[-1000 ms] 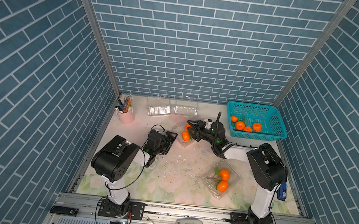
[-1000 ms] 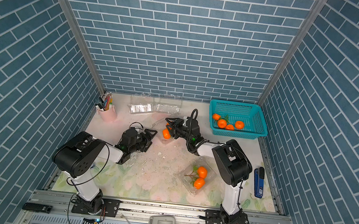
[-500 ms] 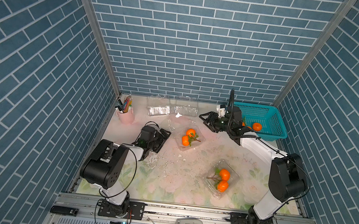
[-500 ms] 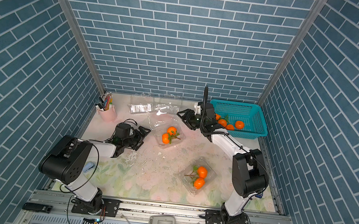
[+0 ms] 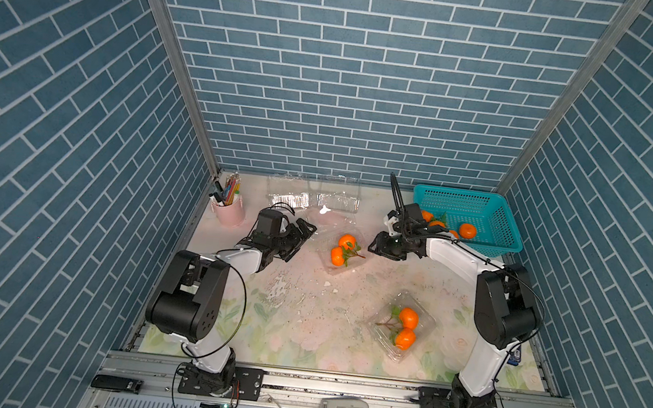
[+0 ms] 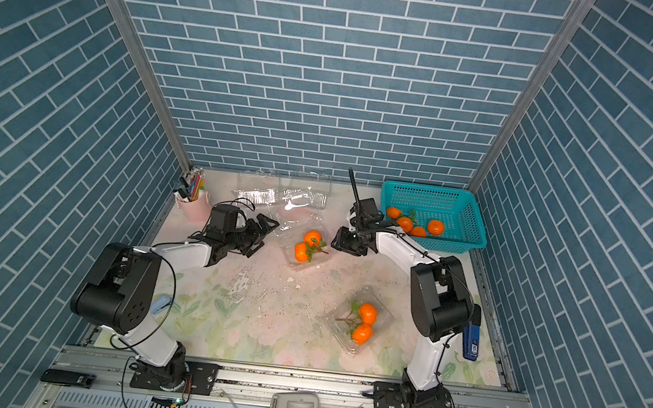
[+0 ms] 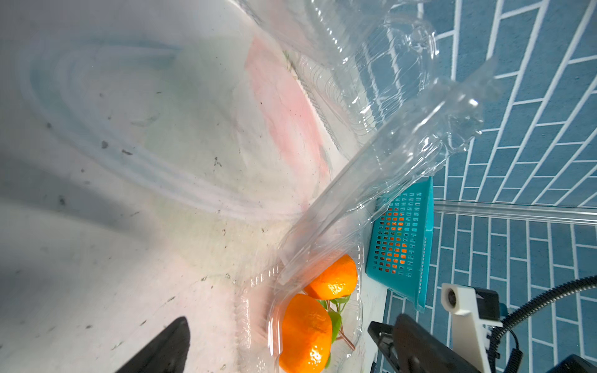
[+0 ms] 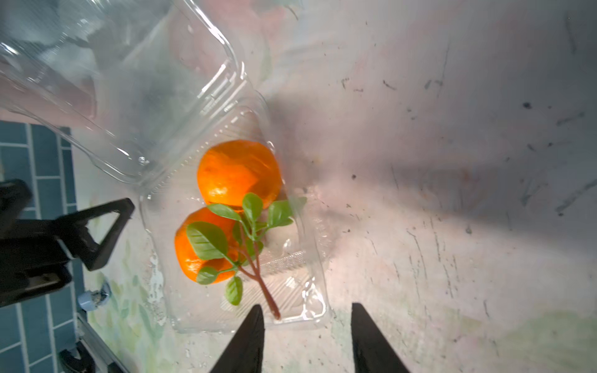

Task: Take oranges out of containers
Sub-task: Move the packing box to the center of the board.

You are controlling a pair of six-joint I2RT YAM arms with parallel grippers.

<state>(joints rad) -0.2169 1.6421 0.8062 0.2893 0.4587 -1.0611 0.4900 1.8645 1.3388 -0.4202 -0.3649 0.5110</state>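
Observation:
A clear container (image 5: 341, 257) lies mid-table with its lid (image 7: 387, 155) swung up, and two oranges (image 5: 341, 249) joined by a leafy twig (image 8: 258, 277) sit in it. My left gripper (image 5: 300, 239) stands open just left of it, fingers wide, holding nothing. In the left wrist view the oranges (image 7: 307, 326) lie ahead between those fingers. My right gripper (image 5: 379, 249) is low at the container's right side. Its jaws (image 8: 307, 336) are open and empty, with the twig's end close to one finger (image 8: 255, 329). Another container (image 5: 403, 327), at the front right, holds two oranges (image 6: 363, 322).
A teal basket (image 5: 492, 236) at the back right holds several oranges. Empty clear containers (image 5: 312, 199) lie along the back wall. A pink pen cup (image 5: 228, 211) stands at the back left. A blue object (image 6: 470, 343) lies near the right edge.
My right gripper left the oranges, swung up toward the basket, then came down beside the container with narrower jaws. The container's lid now stands open. My left gripper's jaws have stayed wide open.

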